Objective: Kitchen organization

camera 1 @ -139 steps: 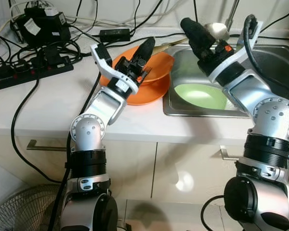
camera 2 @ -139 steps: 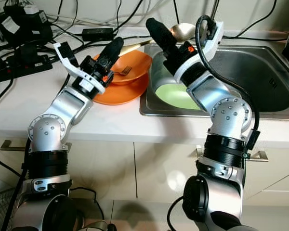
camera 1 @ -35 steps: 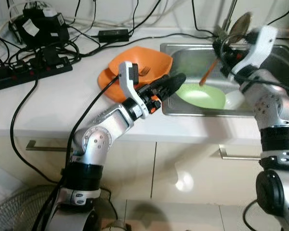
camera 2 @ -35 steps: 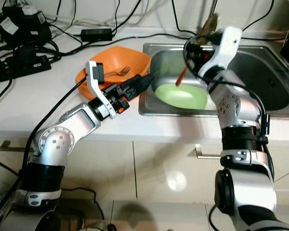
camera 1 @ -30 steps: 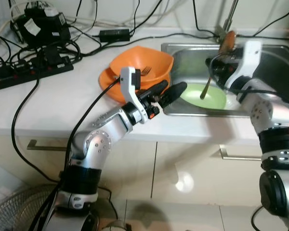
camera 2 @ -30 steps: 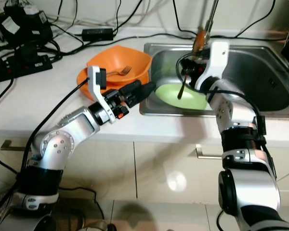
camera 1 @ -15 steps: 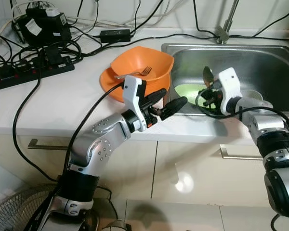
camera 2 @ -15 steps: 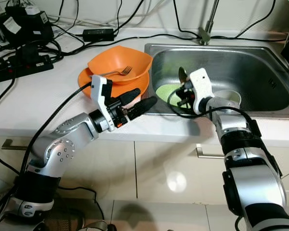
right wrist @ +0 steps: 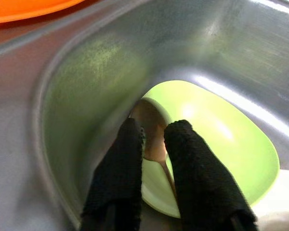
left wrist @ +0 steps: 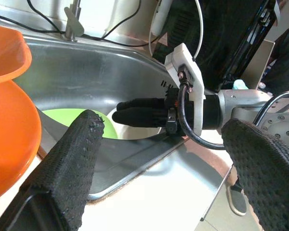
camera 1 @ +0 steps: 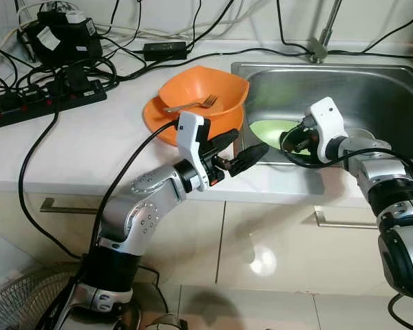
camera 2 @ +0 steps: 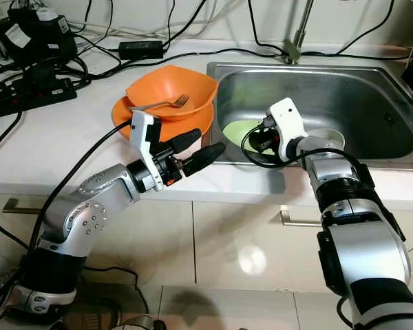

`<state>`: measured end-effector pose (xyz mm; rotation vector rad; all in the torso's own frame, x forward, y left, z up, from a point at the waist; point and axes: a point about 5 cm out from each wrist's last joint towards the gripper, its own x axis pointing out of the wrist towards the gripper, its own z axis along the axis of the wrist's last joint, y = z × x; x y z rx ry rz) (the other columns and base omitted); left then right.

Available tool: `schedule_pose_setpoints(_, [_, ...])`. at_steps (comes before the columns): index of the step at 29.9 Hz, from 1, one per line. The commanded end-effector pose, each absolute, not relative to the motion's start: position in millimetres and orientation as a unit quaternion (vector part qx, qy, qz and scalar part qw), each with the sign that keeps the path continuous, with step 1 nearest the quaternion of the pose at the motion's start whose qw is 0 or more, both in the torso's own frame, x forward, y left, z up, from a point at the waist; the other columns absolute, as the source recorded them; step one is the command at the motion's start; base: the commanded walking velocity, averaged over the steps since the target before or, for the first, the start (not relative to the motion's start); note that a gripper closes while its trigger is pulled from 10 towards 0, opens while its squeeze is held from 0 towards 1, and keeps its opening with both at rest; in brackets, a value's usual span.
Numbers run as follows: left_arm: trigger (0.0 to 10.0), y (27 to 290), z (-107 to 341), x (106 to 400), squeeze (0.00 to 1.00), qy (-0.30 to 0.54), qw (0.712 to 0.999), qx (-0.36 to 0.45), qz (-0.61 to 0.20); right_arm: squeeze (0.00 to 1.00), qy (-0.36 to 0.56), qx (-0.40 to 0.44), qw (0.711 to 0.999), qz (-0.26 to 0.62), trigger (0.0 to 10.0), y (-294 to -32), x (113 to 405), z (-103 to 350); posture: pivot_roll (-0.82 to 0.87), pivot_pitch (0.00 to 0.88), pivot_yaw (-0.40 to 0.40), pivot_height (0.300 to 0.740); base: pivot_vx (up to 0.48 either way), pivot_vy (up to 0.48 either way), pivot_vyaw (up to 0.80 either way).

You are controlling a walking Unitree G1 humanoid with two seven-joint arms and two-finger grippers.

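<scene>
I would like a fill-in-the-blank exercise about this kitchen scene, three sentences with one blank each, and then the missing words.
1. The fork lies in the bowl whose colour is ____.
2. The right gripper, low in the sink, has its jaws over a spoon that rests on the ____ plate.
3. The left gripper hovers by the counter's front edge with its jaws ____.

Missing words: orange; green; open

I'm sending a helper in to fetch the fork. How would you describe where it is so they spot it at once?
Start at the steel sink set in the white counter. Just beside the sink, toward the tangle of black cables, an orange bowl sits on an orange plate. The fork lies across that bowl, prongs toward the sink, the one silver piece among the orange dishes.
</scene>
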<state>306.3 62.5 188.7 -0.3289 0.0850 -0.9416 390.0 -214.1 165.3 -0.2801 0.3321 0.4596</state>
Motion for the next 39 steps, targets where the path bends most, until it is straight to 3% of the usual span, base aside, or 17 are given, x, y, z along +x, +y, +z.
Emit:
schedule_pose_setpoints(1, [10.0,62.6,191.9,305.3,0.0,0.032,0.878,-0.144,-0.455,1.0,0.161,-0.13,0.95,0.233,10.0,-212.0,391.7,169.0,0.04,0.05,0.01,0.74,0.0,0.0,0.0])
schedule_pose_setpoints(12, [10.0,64.7,194.9,308.9,0.0,0.021,0.887,-0.13,-0.443,1.0,0.133,-0.065,0.96,0.238,10.0,-205.1,396.2,181.2,0.03,0.047,0.008,0.74,0.0,0.0,0.0])
schedule_pose_setpoints(21, [10.0,72.7,208.0,317.2,0.0,-0.019,0.903,-0.124,-0.411,1.0,0.028,0.026,0.963,0.265,10.0,-184.6,397.5,209.1,0.03,0.048,0.018,0.74,0.0,0.0,0.0])
schedule_pose_setpoints(26, [10.0,87.0,227.0,332.9,0.0,-0.075,0.929,-0.119,-0.342,0.98,-0.035,0.079,0.951,0.296,10.0,-157.7,381.6,224.9,0.03,0.049,0.03,0.74,0.0,0.0,0.0])
schedule_pose_setpoints(27, [10.0,91.9,229.4,337.2,0.0,-0.082,0.937,-0.119,-0.318,0.37,-0.04,0.086,0.949,0.301,10.0,-153.4,378.3,226.5,0.03,0.05,0.032,0.74,0.0,0.0,0.0])
schedule_pose_setpoints(28, [10.0,91.9,229.4,337.2,0.0,-0.082,0.937,-0.119,-0.318,0.37,-0.04,0.086,0.949,0.301,10.0,-153.4,378.3,226.5,0.03,0.05,0.032,0.74,0.0,0.0,0.0])
schedule_pose_setpoints(29, [10.0,99.0,230.3,342.7,0.0,-0.085,0.947,-0.119,-0.286,0.0,-0.045,0.094,0.946,0.306,10.0,-149.2,374.4,227.9,0.02,0.051,0.034,0.74,0.0,0.0,0.0])
schedule_pose_setpoints(31, [10.0,99.0,230.3,342.7,0.0,-0.085,0.947,-0.119,-0.286,0.0,-0.045,0.094,0.946,0.306,10.0,-149.2,374.4,227.9,0.02,0.051,0.034,0.74,0.0,0.0,0.0])
schedule_pose_setpoints(34, [10.0,119.7,225.7,353.9,0.0,-0.076,0.967,-0.137,-0.199,0.0,-0.054,0.113,0.941,0.315,10.0,-139.5,358.8,228.3,0.02,0.053,0.039,0.74,0.0,0.0,0.0])
schedule_pose_setpoints(39, [10.0,132.2,221.8,360.6,0.0,-0.07,0.972,-0.158,-0.157,0.0,-0.051,0.129,0.938,0.319,10.0,-134.9,342.4,225.9,0.02,0.054,0.044,0.74,0.0,0.0,0.0])
